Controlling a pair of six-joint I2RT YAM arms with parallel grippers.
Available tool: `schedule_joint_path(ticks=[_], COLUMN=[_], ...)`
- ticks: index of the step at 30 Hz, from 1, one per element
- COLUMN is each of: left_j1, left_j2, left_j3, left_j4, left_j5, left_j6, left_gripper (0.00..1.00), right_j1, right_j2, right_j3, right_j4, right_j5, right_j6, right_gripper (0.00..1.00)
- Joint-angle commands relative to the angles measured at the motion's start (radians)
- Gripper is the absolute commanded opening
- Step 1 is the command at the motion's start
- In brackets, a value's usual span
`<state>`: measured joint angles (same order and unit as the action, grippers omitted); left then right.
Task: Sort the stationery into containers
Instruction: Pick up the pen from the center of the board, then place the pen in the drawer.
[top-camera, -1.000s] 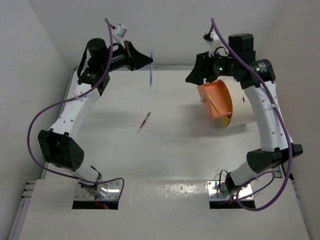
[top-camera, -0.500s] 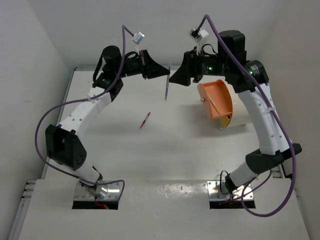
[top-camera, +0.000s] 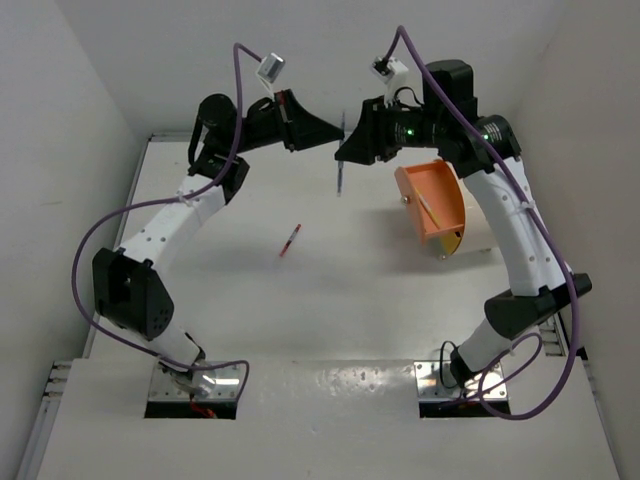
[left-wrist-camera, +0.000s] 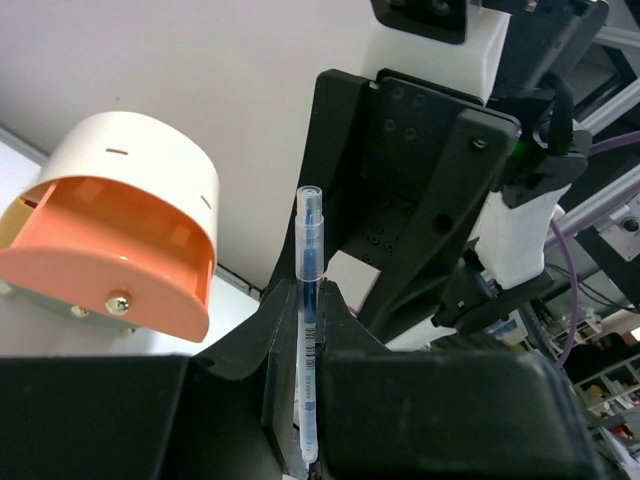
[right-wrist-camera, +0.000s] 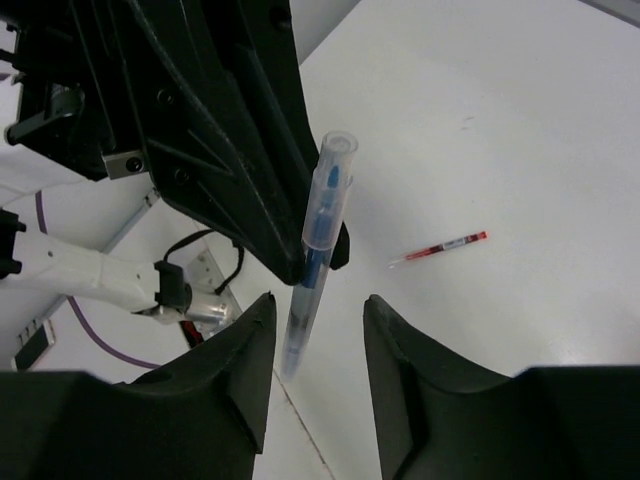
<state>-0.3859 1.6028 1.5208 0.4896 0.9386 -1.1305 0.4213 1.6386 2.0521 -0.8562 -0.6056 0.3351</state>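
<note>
Over on the white surface (top-camera: 250, 300) the cream container (top-camera: 487, 215) sits far right, orange drawer (top-camera: 432, 200) out; the left pincer (left-wrist-camera: 305, 335) clamps a blue pen (right-wrist-camera: 320, 215) upright in mid-air, the right pincer (right-wrist-camera: 315, 310) gapes astride it; a red pen (top-camera: 289, 240) lies mid-surface

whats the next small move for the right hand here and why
Probably close the right hand on the blue pen: its open fingers sit either side of the pen, while the left hand grips it, ready to hand over.
</note>
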Motion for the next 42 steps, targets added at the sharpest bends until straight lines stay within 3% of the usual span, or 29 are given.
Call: schedule_joint_path(ticks=[1, 9, 15, 18, 19, 20, 21, 24, 32, 34, 42], left_j1=[-0.015, -0.013, -0.013, -0.004, -0.001, 0.004, 0.015, 0.033, 0.067, 0.077, 0.134], left_j2=[-0.007, -0.007, -0.014, -0.012, -0.011, -0.009, -0.007, -0.009, -0.014, -0.020, -0.026], left_j3=[0.004, -0.025, -0.034, -0.030, -0.027, -0.021, -0.017, -0.001, 0.002, 0.002, 0.006], left_j4=[0.083, 0.155, 0.146, 0.129, 0.119, 0.103, 0.092, 0.014, -0.025, -0.045, -0.164], left_j5=[0.012, 0.005, 0.000, -0.001, 0.000, -0.003, -0.006, -0.021, -0.032, -0.043, -0.055], left_j6=[-0.034, -0.109, -0.104, -0.091, -0.083, -0.080, -0.072, -0.042, -0.022, -0.014, 0.087], left_gripper=[0.00, 0.00, 0.01, 0.14, 0.28, 0.36, 0.57, 0.82, 0.91, 1.00, 1.00], right_j1=[0.005, 0.005, 0.005, 0.007, 0.007, 0.005, 0.001, -0.010, -0.035, -0.041, -0.095], right_j2=[0.004, 0.012, -0.011, -0.034, -0.040, -0.048, -0.060, -0.085, -0.126, -0.141, -0.183], right_j3=[0.011, 0.025, 0.013, -0.009, -0.015, -0.021, -0.032, -0.052, -0.096, -0.107, -0.142], right_j4=[0.057, 0.075, 0.062, 0.048, 0.039, 0.039, 0.033, 0.026, 0.017, 0.013, -0.014], right_j5=[-0.005, -0.022, 0.001, 0.023, 0.029, 0.035, 0.046, 0.056, 0.059, 0.064, 0.099], right_j6=[0.025, 0.045, 0.024, -0.002, -0.014, -0.018, -0.027, -0.033, -0.042, -0.044, -0.082], right_gripper=[0.39, 0.24, 0.00, 0.00, 0.00, 0.00, 0.00, 0.00, 0.00, 0.00, 0.00])
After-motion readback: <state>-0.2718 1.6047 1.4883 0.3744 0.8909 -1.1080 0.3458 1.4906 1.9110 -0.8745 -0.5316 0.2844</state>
